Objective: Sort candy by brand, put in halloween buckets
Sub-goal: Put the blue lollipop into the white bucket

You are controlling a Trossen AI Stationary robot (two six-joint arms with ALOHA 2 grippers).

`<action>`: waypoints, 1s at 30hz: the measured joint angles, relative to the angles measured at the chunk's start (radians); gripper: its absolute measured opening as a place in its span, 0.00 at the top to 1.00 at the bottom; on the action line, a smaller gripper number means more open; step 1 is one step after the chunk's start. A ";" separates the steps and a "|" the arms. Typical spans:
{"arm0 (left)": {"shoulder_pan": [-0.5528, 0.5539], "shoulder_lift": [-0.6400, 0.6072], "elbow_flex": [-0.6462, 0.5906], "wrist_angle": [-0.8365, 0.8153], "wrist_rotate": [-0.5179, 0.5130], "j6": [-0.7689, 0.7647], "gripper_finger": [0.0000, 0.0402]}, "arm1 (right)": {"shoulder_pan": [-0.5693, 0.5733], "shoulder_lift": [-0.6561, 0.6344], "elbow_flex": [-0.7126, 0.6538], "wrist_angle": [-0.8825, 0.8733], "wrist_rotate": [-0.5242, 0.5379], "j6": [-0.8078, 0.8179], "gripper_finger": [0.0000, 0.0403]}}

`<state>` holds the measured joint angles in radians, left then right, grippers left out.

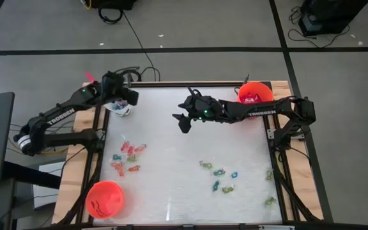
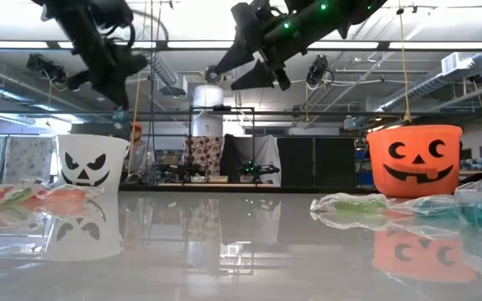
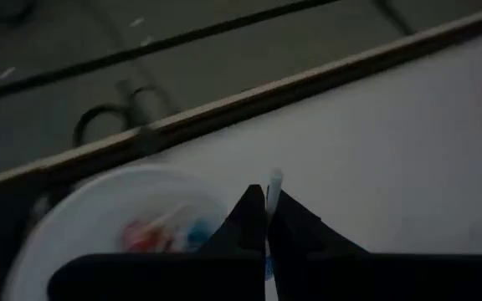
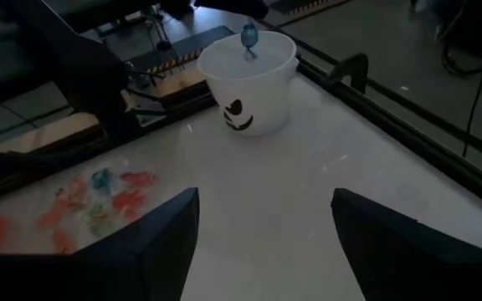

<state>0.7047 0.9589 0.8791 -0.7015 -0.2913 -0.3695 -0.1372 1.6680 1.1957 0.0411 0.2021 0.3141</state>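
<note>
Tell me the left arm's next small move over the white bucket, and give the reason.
Probably open the left gripper and let go. It is shut on the stick of a blue lollipop, which hangs right above the mouth of the white bucket; similar wrapped sweets already lie inside. The right gripper is open and empty over the middle of the table, out of the way.

A robot lab

The room behind the table (image 2: 241, 251) was big, with long lights (image 2: 224, 44) and pipes on the ceiling. More metal frames (image 2: 222, 142) and machines stood at the back, and black cables (image 1: 133, 38) lay on the grey floor (image 1: 203, 25).
</note>
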 joint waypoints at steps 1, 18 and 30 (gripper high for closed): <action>0.031 0.005 0.000 -0.017 -0.001 -0.001 0.99 | -0.005 0.000 0.000 0.000 -0.006 -0.001 0.30; 0.283 0.231 0.000 -0.059 0.128 0.011 0.99 | -0.087 0.000 -0.001 -0.100 -0.119 -0.048 0.31; 0.304 0.304 0.000 -0.087 0.136 -0.032 0.69 | -0.115 0.000 -0.001 -0.140 -0.199 -0.087 0.31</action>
<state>1.0083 1.2632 0.8787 -0.7887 -0.1557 -0.4018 -0.2523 1.6680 1.1950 -0.0990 0.0035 0.2267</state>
